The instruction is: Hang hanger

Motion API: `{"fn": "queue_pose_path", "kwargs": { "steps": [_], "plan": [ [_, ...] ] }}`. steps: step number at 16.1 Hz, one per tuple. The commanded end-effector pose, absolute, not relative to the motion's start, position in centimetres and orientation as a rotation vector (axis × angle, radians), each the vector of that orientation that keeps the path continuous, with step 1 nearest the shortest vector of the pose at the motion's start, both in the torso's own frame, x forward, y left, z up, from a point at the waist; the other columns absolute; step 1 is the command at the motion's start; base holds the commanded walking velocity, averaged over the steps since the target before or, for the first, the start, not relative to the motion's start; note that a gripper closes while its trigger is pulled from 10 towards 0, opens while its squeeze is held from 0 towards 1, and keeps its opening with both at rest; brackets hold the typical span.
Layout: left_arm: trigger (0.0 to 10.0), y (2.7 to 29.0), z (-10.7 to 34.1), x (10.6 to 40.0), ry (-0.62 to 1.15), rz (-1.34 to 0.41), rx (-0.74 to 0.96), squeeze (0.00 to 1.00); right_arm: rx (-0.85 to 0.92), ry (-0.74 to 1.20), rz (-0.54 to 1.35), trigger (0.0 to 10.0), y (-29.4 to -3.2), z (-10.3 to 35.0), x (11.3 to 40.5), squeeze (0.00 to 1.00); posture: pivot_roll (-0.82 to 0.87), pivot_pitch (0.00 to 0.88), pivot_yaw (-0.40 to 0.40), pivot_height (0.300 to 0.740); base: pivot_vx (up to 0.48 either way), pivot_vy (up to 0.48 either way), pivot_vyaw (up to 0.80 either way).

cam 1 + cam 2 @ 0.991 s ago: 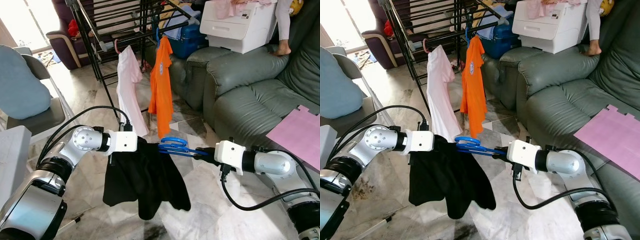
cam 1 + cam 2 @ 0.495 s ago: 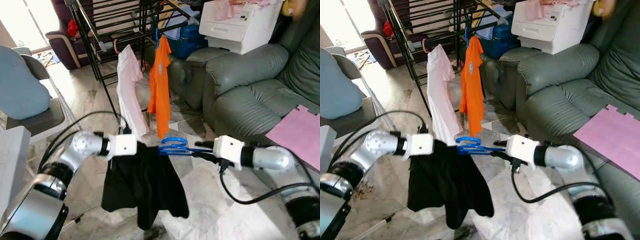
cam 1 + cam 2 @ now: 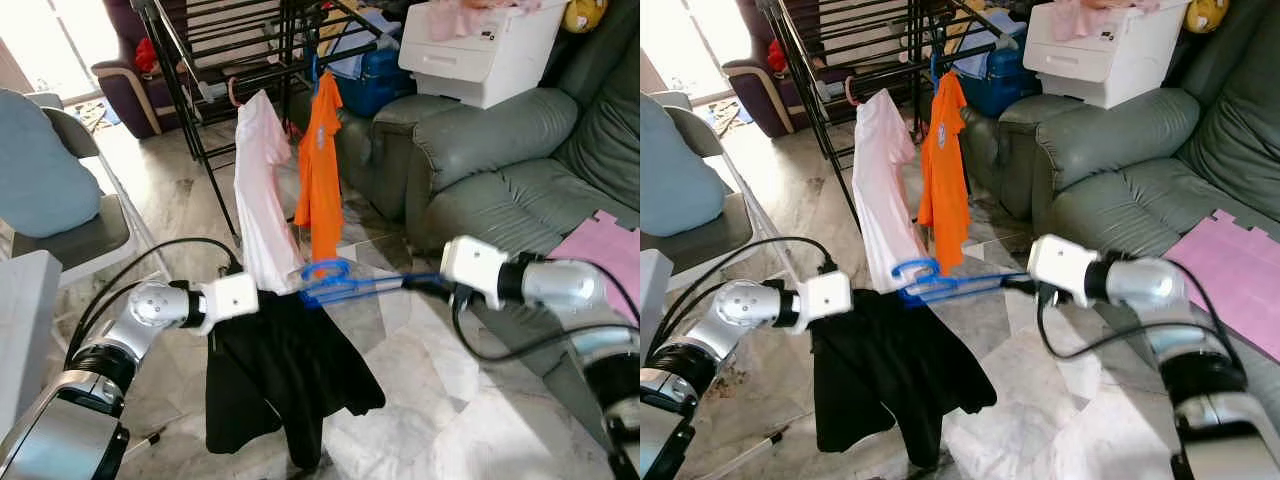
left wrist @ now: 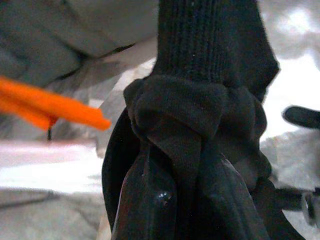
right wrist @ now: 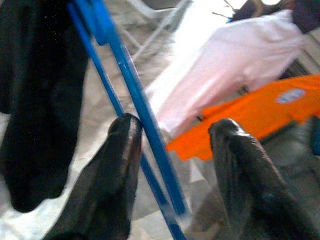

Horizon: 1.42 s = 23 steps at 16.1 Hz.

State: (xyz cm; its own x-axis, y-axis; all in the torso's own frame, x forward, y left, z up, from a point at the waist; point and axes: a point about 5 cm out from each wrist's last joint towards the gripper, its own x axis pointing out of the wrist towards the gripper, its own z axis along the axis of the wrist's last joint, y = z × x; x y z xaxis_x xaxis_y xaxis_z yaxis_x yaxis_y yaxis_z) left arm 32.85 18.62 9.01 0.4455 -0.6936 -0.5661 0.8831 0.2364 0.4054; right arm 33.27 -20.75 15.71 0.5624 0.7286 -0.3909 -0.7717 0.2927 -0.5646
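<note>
— Since a second ago the right arm has swung up and out, so the blue hanger now slants from the black garment up toward the right claw, and the person's foot on the sofa is gone.

— Where is the hanger now?

— Held in the air in front of the robot, just below the hems of the white shirt and the orange shirt that hang on the black drying rack. Its hook end sits right at the top of the black garment.

— And the claws?

— The right one has its two black fingers spread apart, with the blue bars passing between them, close against one finger. The left claw is clamped on a bunched fold of the black garment, which droops toward the marble floor.

— Anything else around?

— Grey-green sofa to the right, a white printer on its arm, a pink mat on the seat.
</note>
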Motion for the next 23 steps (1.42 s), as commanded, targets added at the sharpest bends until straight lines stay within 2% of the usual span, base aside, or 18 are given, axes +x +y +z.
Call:
{"fn": "queue_pose_path", "kwargs": {
  "steps": [1,6,10,12,13,14,15,16,17,20,21,22,23],
  "plan": [
    [0.0,19.8,9.2,33.1,0.293,-1.004,0.690,0.00,-0.788,-0.015,0.927,10.0,-21.3,17.8,34.1,1.00,-0.16,0.000,0.063,0.740,0.000,0.000,0.00],
    [0.0,20.5,8.3,33.0,0.353,-0.913,0.633,0.00,-0.807,-0.184,0.702,10.0,-22.0,20.2,35.3,1.00,-0.17,0.000,0.067,0.740,0.000,0.000,0.00],
    [0.0,21.5,9.3,34.4,0.331,-0.680,0.491,0.00,-0.755,-0.360,0.373,10.0,-22.9,23.1,36.5,1.00,-0.16,0.000,0.065,0.740,0.000,0.000,0.00],
    [0.0,21.6,10.0,34.9,0.303,-0.629,0.412,0.00,-0.719,-0.399,0.262,10.0,-23.4,23.5,36.6,1.00,-0.16,0.000,0.066,0.740,0.000,0.000,0.00],
    [0.0,20.9,11.0,35.2,0.242,-0.665,0.347,0.00,-0.641,-0.398,0.086,10.0,-24.4,23.1,36.7,1.00,-0.16,0.000,0.066,0.740,0.000,0.000,0.00],
    [0.0,19.7,12.4,35.2,0.123,-0.774,0.364,0.00,-0.520,-0.337,-0.059,10.0,-25.3,21.6,36.8,1.00,-0.16,0.000,0.067,0.740,0.000,0.000,0.00],
    [0.0,18.7,13.5,35.0,0.043,-0.856,0.394,0.00,-0.426,-0.263,-0.125,10.0,-25.5,19.9,36.8,1.00,-0.16,0.000,0.067,0.740,0.000,0.000,0.00],
    [0.0,18.5,13.7,35.0,0.037,-0.870,0.394,0.00,-0.399,-0.239,-0.134,10.0,-25.5,19.4,36.8,1.00,-0.16,0.000,0.067,0.740,0.000,0.000,0.00],
    [0.0,17.6,14.6,34.7,-0.011,-0.941,0.422,0.00,-0.298,-0.170,-0.129,10.0,-24.9,17.8,36.9,1.00,-0.15,0.000,0.068,0.740,0.000,0.000,0.00],
    [0.0,15.8,16.6,33.9,-0.111,-1.085,0.515,0.00,-0.217,-0.014,0.017,10.0,-22.0,14.8,37.3,1.00,-0.13,0.000,0.071,0.740,0.000,0.000,0.00],
    [0.0,15.2,17.5,33.8,-0.149,-1.109,0.551,0.00,-0.182,0.065,0.142,10.0,-19.8,13.5,37.3,0.59,-0.13,0.000,0.070,0.740,0.000,0.000,0.00],
    [0.0,15.0,17.8,33.8,-0.163,-1.108,0.567,0.00,-0.166,0.089,0.194,10.0,-19.0,13.2,37.2,0.59,-0.13,0.000,0.070,0.740,0.000,0.000,0.00],
    [0.0,14.8,18.0,33.8,-0.172,-1.108,0.571,0.00,-0.173,0.085,0.236,10.0,-18.4,13.1,37.2,0.38,-0.13,0.000,0.070,0.740,0.000,0.000,0.00]
  ]
}}
